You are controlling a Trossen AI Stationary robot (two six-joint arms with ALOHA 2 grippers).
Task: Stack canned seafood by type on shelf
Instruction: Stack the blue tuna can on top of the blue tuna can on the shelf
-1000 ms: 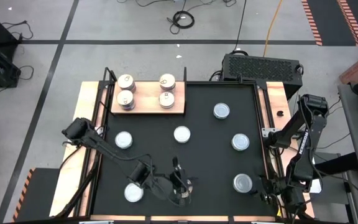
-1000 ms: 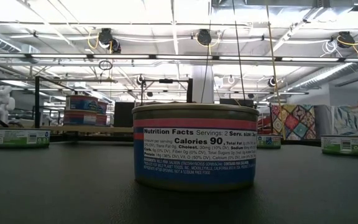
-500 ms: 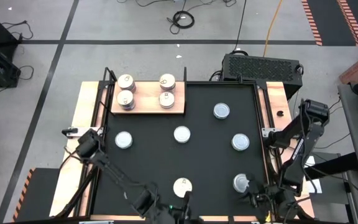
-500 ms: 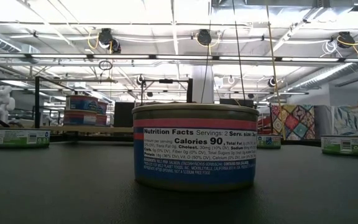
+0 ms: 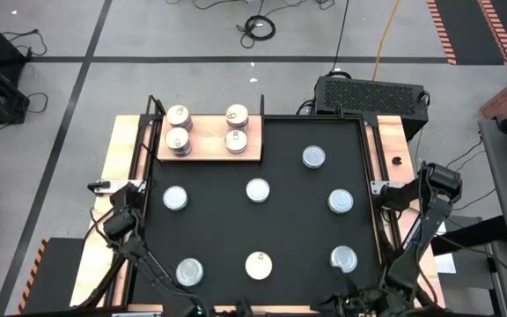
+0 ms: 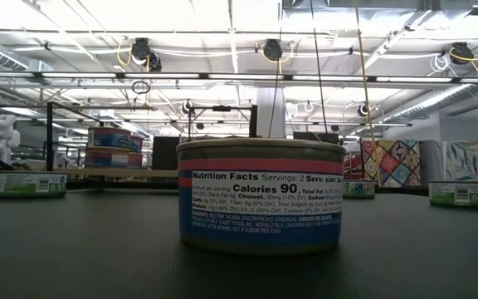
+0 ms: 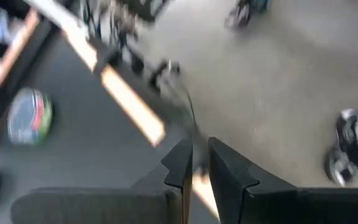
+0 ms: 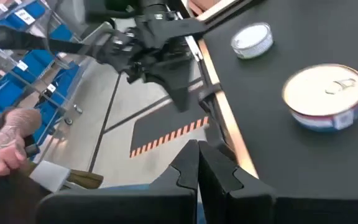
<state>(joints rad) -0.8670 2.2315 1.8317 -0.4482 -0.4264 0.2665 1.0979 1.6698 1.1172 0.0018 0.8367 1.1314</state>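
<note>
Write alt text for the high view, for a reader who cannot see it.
Seven tins lie singly on a black mat, one of them a cream-lidded tin near the front edge. Four more tins stand on the shelf at the back left. Both arms reach in along the table's front edge, their grippers near its middle.

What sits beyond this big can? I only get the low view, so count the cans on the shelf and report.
Observer: From above, four cans show on the shelf, set two by two.
Operator: Now count what is off it.
Observer: Seven loose cans lie on the black mat, all apart from one another.
Operator: Give me the arms.
Observer: The left tool and the right tool both sit at the table's near edge, neither one over a can.
</note>
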